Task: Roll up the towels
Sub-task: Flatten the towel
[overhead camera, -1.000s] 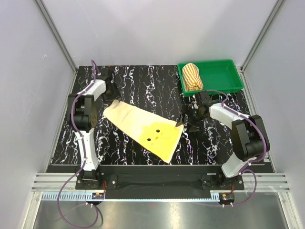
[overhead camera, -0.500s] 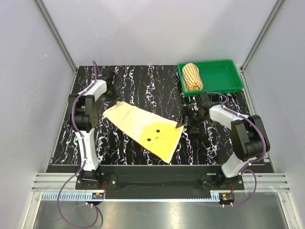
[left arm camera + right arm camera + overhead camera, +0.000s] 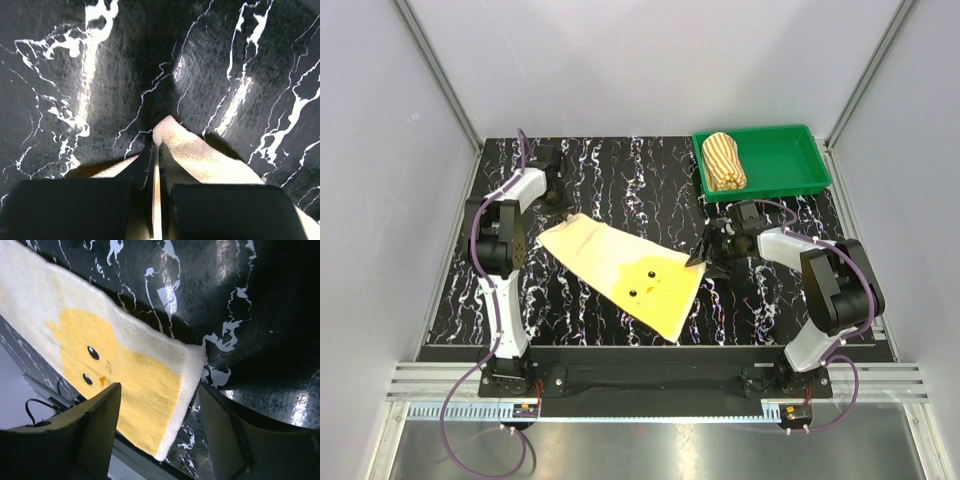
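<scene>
The yellow towel [image 3: 620, 265] lies flat and slanted on the black marbled table, with a chick face near its right end. My left gripper [image 3: 556, 206] is at the towel's far left corner, and in the left wrist view my left gripper [image 3: 156, 145] is shut on that corner of the towel [image 3: 200, 155]. My right gripper [image 3: 706, 258] sits at the towel's right edge. In the right wrist view my right gripper [image 3: 160, 387] is open, its fingers standing either side of the towel's [image 3: 100, 345] cream border. The striped towel [image 3: 725, 160] lies rolled in the green tray.
The green tray [image 3: 782, 155] stands at the table's back right, just beyond the right arm. Grey walls enclose the table on three sides. The towel's near corner reaches close to the table's front edge [image 3: 660, 346].
My left gripper has closed on the yellow towel's corner. The right gripper has shifted slightly left toward the towel's edge and its jaws have narrowed.
</scene>
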Available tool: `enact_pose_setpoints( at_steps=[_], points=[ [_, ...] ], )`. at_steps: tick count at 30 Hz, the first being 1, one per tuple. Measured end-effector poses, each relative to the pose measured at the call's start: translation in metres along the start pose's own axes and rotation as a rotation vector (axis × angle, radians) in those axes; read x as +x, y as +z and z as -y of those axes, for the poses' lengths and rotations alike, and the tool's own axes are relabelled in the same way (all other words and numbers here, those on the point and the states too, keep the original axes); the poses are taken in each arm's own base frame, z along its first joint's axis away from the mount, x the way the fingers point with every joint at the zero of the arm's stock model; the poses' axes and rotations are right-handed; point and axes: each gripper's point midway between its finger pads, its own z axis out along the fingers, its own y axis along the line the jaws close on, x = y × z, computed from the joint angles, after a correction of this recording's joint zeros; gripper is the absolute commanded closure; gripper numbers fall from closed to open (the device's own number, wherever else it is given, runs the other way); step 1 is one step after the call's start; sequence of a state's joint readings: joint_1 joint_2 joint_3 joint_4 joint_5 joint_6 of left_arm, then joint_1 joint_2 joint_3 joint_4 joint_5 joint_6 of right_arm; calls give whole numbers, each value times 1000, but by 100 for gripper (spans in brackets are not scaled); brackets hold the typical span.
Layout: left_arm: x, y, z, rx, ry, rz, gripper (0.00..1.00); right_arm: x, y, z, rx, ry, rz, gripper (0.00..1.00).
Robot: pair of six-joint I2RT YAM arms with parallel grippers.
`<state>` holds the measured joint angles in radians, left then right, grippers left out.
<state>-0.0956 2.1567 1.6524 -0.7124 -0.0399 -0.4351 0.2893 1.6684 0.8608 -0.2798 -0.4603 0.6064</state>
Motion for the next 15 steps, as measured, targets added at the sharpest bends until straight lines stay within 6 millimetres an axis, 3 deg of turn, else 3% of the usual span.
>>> enact_pose_setpoints(
  at_steps=[4,9,12,15],
  points=[
    [6,-2,1,-1,7,-9,100,-7,4,4,26,9,34,47],
    [11,-3,5,1,19,-14,100,-13,13,10,48,15,56,81],
    [13,-3,8,3,26,-16,100,-14,20,8,37,12,58,96],
    [15,-4,9,5,30,-17,100,-15,25,3,21,-1,66,100]
  ],
)
